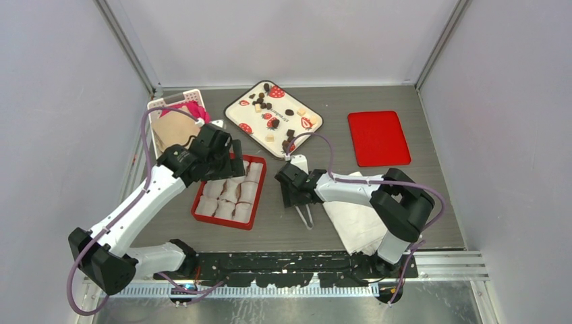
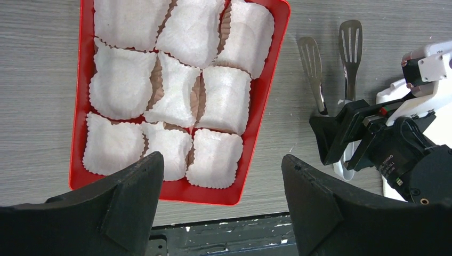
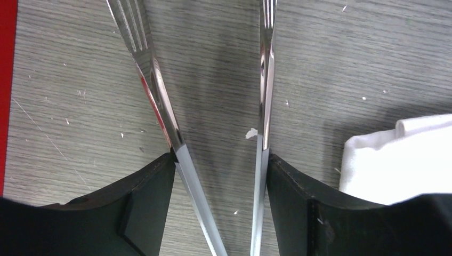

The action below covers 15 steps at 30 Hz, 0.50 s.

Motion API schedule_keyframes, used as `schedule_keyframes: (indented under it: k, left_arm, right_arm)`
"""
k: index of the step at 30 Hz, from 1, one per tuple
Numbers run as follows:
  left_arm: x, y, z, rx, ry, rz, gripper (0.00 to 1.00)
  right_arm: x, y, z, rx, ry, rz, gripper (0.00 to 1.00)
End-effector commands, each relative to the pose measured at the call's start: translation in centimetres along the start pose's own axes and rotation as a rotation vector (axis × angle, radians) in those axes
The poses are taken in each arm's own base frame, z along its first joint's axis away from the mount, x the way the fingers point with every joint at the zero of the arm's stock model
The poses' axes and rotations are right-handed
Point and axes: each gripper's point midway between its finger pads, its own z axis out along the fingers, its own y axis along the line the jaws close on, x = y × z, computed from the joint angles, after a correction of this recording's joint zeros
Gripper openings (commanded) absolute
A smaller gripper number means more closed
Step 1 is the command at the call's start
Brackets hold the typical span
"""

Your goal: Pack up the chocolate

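The grey wood-grain table [image 1: 378, 94] carries everything. Just to the right of the right gripper's [image 3: 221, 157] fingers [image 3: 144, 208] lies a folded white cloth [image 3: 394, 160], one corner close beside the right finger. Beyond those fingers sits a white tray printed with strawberries [image 1: 233, 113]. The chocolate [image 1: 262, 102] is scattered loose over it, mostly dark brown pieces with a few pale cream ones, all apart from both grippers. Ahead of the left gripper's [image 2: 223, 162] fingers [image 2: 122, 202] lies a red tray [image 2: 257, 106] packed with white crinkled paper cups [image 2: 176, 80]. Nine cups show in three rows of three, pressed edge to edge, each showing only its own white paper floor, and one short rim of this tray shows in the gap between the fingers. The left fingers stand wide apart above the tray, gripping nothing. Well to the right of both grippers lies a flat red lid [image 1: 379, 138]. Beyond and to the left of the left gripper, a white slotted basket [image 1: 156, 106] holds brown paper [image 1: 174, 128] and something bright pink [image 1: 195, 109] that I cannot identify. Metal tongs [image 3: 160, 90] lie on the table just right of the red tray; the right fingers are clamped on them, one against the outside of each arm, with the slotted tips pointing ahead of the fingers
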Motion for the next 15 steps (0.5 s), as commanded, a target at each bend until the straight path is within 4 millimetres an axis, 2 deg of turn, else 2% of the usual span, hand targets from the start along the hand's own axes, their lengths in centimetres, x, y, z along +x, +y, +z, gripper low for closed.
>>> schedule_keyframes:
  k: [1,4,9,12,15]
  left_arm:
    - [-2.2,-0.9,-0.6,0.048,-0.058,0.003,0.82]
    - [-2.2,-0.8,-0.6,0.051,-0.057,0.002,0.82]
    - [-2.1,-0.6,-0.4,0.054,-0.045,-0.001,0.82]
    - [-2.2,-0.4,-0.6,0.053,-0.046,-0.004,0.82]
    - [-2.5,0.4,-1.0,0.032,-0.054,-0.005,0.82]
  right_arm:
    - [0.0,0.0,1.0,0.029,-0.007,0.021,0.68]
    - [0.2,-0.2,1.3,0.042,-0.006,0.02,0.65]
    - [-0.1,-0.3,0.8,0.038,-0.014,0.017,0.38]
    - [-1.0,0.3,-1.0,-0.003,-0.019,0.002,0.22]
    - [-2.3,0.9,-3.7,-0.058,-0.032,-0.014,0.12]
